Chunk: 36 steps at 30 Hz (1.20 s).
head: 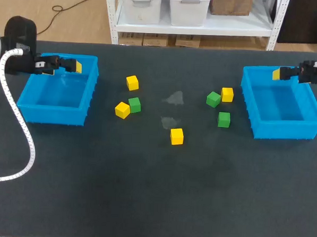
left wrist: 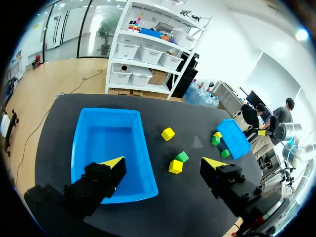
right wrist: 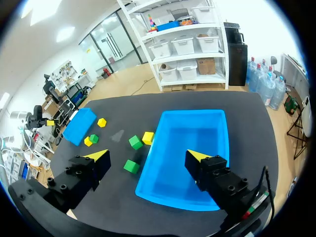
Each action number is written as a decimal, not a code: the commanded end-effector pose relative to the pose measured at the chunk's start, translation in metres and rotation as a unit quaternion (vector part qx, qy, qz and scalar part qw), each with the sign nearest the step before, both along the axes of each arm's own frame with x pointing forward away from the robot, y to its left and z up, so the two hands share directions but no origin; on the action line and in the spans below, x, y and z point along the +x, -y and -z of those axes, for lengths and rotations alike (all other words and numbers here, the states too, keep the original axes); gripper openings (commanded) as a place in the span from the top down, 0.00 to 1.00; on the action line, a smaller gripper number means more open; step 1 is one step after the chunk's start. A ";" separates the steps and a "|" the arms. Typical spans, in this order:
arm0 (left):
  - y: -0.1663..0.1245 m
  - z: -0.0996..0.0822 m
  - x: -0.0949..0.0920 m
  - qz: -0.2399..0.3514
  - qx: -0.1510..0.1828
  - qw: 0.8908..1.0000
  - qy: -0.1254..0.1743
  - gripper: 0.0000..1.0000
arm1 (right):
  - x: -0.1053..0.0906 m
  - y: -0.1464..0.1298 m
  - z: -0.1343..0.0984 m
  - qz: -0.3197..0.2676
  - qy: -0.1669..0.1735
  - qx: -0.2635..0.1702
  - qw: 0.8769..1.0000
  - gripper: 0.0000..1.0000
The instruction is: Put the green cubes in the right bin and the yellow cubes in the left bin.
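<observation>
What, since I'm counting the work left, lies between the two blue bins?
Head view: between the left bin and the right bin lie four yellow cubes and three green cubes.

A dark table (head: 143,202) bears two pale smudges (head: 174,98) near its middle.

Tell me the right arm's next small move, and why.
Probably swing the right pincer out from above the right bin toward the lone green cube beside that bin. The pincer is open and holds nothing, the bin looks empty, and this cube stands clear, while a yellow cube crowds the other green cube nearby.
</observation>
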State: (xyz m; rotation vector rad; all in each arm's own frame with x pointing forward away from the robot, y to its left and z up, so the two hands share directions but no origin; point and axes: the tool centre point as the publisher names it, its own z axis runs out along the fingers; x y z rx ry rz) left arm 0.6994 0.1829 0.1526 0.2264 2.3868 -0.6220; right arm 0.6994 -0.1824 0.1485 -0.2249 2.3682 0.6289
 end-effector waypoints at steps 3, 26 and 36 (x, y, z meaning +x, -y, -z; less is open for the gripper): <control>-0.002 0.002 0.000 0.003 -0.005 1.000 0.003 0.00 | -0.001 0.000 0.000 0.001 0.000 -0.001 1.000 0.00; -0.002 0.002 0.000 0.003 -0.005 1.000 0.003 0.00 | -0.001 0.000 0.000 0.001 0.000 -0.001 1.000 0.00; -0.002 0.002 0.000 0.003 -0.005 1.000 0.003 0.00 | 0.006 -0.014 -0.018 0.001 -0.053 -0.052 0.997 0.00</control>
